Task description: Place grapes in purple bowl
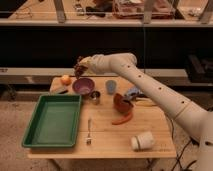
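1. Camera view is showing the arm reaching from the right across to the far left of the bench (112, 142).
2. The pincer (81, 64) is hanging in the air above the far rim of the purple bowl (82, 86), clenching the grapes (78, 68).
3. The grapes are hanging above the bowl, not touching it.
4. The bowl is sitting between an orange fruit (66, 79) and a blue cup (111, 86), with a steel cup (95, 97) just beside it.
5. A green tray (52, 122) is lying on the left of the bench, and a fork (89, 133) is lying beside it.
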`<state>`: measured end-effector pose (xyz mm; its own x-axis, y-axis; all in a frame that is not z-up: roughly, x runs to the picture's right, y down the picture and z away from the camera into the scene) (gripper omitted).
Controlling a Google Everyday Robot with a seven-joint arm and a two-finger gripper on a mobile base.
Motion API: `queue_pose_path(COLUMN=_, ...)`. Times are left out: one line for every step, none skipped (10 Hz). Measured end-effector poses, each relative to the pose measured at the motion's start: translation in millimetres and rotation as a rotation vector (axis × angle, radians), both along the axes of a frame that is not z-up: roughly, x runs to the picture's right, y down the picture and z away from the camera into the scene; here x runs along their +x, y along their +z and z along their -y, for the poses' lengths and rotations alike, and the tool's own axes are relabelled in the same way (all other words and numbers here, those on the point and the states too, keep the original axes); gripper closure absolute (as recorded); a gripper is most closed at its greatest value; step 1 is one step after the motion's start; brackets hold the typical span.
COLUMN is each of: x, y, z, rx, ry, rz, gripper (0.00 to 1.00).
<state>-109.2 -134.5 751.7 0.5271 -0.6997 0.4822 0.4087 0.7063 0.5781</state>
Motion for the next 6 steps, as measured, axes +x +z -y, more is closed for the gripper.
queue_pose_path(x=1, y=0.3, z=-1, rx=-0.002, ry=-0.003, rz=-0.002, gripper=1.0)
queue_pose_path(x=3, y=0.9, z=-2, rx=-0.007, ry=-0.005, rz=-0.01, gripper=1.0)
queue_pose_path(x=5, y=6.2, z=-8, rx=-0.02, ry=-0.009, rz=-0.02, gripper=1.0)
queue_pose_path(x=7, y=14.1, z=-16, rx=-0.029, ry=-0.01, rz=-0.025, gripper=1.0)
queue_pose_path(x=8, y=24.1, z=-26, rx=-0.036, ry=-0.006, rz=-0.024, gripper=1.0)
queue_pose_path(x=11, y=40.9, z=-40, rx=-0.045, ry=0.004, rz=-0.024, gripper=1.0)
